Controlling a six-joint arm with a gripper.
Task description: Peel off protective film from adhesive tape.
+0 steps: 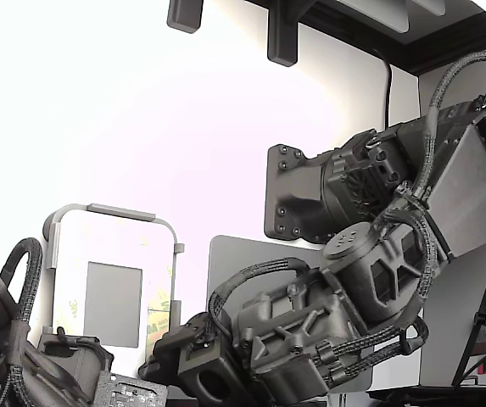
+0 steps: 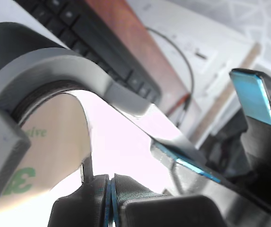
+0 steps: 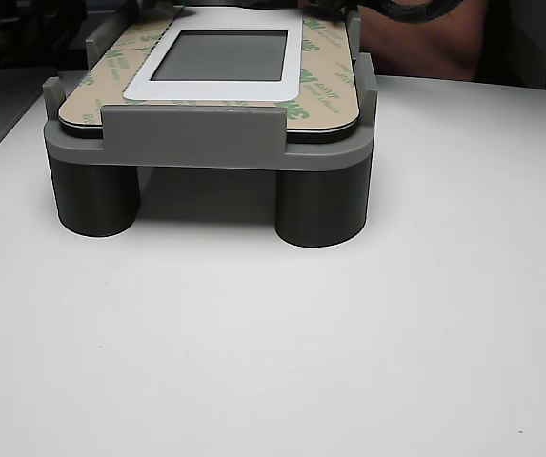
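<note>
Down low in the wrist view, the claw (image 2: 110, 201) has its two ribbed dark pads pressed together, a thin blue edge sandwiched between them; whether any film is caught there cannot be told. Just beside the pads curves the protective film (image 2: 55, 137), pale yellow with green printed letters, lying on the panel under the grey fixture rim (image 2: 55, 64) that arches over it. Beyond the rim a black keyboard (image 2: 102, 42) and a cable lie out of focus. From the exterior view, the arm (image 1: 344, 280) reaches down from its wall mount, folded sharply at the elbow, wrist pitched low toward the fixture's corner, braided hoses looping around the joints. A second dark arm (image 1: 5, 339) sits at the exterior view's left. In the other view, the grey fixture (image 3: 206, 143) stands on round legs on the white desk (image 3: 349, 333), carrying the panel with yellow film strips bordering a white frame (image 3: 215, 88) around a grey patch (image 3: 220, 55).
</note>
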